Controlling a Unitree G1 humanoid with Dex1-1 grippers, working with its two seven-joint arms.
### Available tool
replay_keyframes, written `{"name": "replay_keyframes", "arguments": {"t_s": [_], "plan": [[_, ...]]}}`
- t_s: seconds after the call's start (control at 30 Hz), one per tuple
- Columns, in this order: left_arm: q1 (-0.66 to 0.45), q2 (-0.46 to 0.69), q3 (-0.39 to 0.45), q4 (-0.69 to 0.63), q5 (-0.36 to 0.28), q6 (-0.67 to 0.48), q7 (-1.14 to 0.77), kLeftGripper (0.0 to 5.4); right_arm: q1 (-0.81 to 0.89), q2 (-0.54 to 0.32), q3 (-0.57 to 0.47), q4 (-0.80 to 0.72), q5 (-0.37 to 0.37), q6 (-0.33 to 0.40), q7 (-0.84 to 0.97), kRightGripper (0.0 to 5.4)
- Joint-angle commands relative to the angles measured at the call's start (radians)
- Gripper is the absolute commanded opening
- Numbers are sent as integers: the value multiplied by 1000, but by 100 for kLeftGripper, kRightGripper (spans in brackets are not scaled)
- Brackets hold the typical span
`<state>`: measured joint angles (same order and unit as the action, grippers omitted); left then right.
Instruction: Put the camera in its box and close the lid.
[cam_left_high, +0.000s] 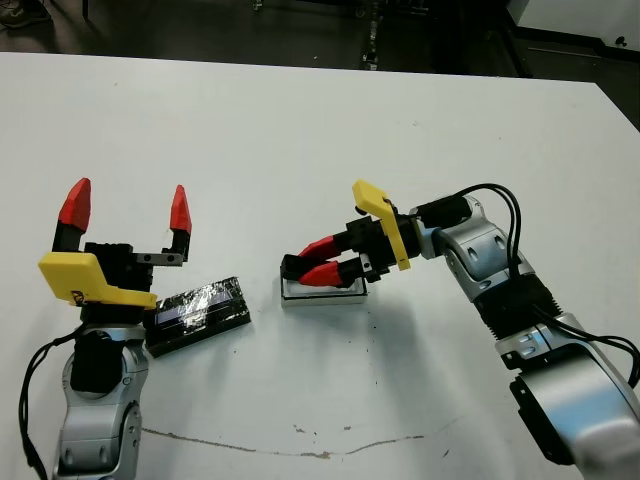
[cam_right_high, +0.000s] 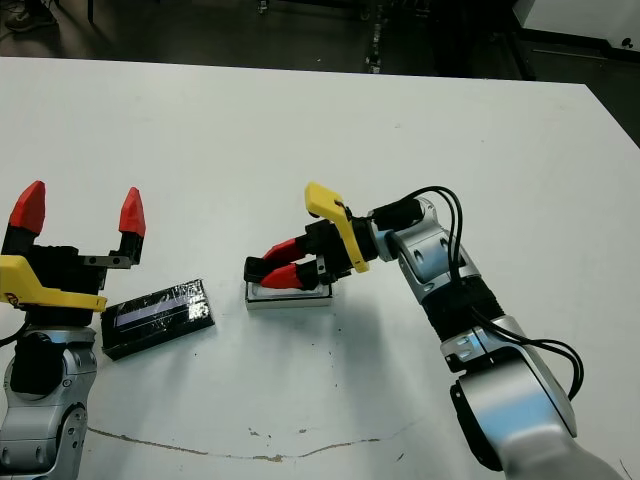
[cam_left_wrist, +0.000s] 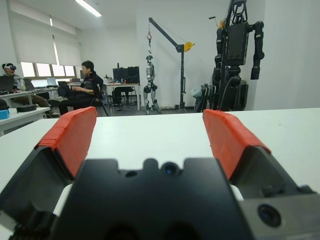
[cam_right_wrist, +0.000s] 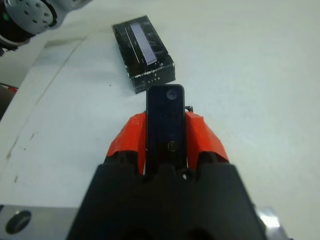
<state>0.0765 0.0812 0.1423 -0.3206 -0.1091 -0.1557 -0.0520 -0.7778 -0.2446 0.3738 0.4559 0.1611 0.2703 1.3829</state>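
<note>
A white table in a lab, under ceiling strip lights

The white table (cam_left_high: 300, 120) is marked by a thin scuff line near its near edge; dark floor (cam_left_high: 200, 25) is seen beyond the far edge. Blinded windows (cam_left_wrist: 40, 70), desks (cam_left_wrist: 20, 115), a seated person (cam_left_wrist: 85, 87), a hoist crane (cam_left_wrist: 175, 50) and strip lights (cam_left_wrist: 89, 7) are caught beyond.

White table (cam_left_high: 300, 120) bears box (cam_left_high: 322, 293) and lid (cam_left_high: 200, 314).
</note>
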Motion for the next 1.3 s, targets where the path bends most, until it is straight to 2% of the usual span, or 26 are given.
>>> {"name": "replay_keyframes", "arguments": {"t_s": [0.03,0.77,0.93,1.3], "plan": [[10,6,1,-2,5,5,-3,540,5,-20,6,6,-24,-10,-12,167],[14,0,1,-6,4,11,3,540,17,-25,14,40,-60,-8,-12,167],[13,1,3,0,11,1,5,540,26,-27,17,42,-65,-48,-8,167],[14,3,1,-6,18,10,8,540,34,-53,37,19,-82,-77,14,167]]}}
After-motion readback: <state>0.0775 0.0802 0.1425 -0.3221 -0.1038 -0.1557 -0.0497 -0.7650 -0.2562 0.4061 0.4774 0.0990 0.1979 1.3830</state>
